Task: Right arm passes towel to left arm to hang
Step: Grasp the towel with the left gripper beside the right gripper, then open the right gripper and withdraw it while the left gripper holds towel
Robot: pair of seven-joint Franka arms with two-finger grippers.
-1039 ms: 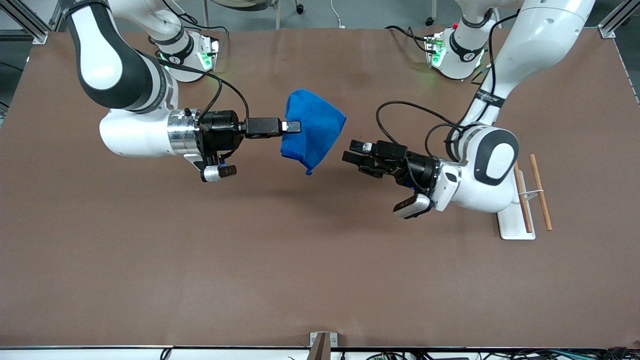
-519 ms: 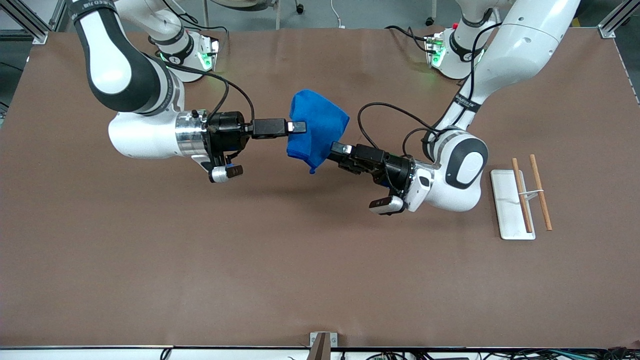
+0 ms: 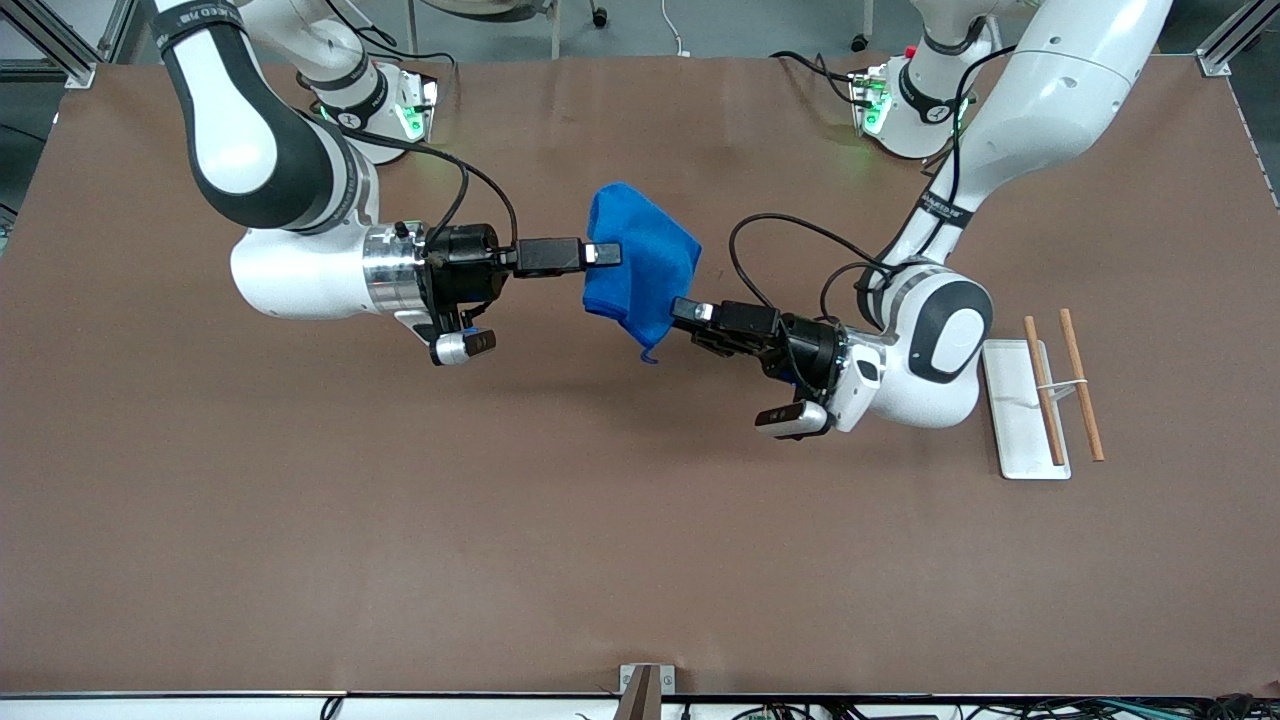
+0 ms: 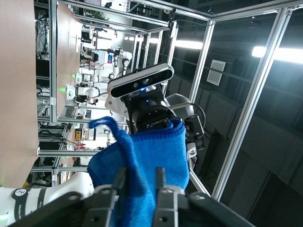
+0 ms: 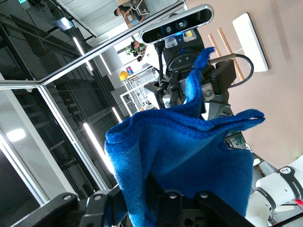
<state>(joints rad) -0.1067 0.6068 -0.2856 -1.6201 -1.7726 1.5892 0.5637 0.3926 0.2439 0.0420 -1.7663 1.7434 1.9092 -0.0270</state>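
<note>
Here, towel (image 3: 640, 265) hanging lengthwise, right fingers clamped, left fingers still closing

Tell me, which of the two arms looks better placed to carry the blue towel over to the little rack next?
Probably the left. The left gripper has its fingers around the towel's lower edge, and the rack sits at that arm's end of the table. The right gripper, shut on the towel, would have to let go first.
</note>
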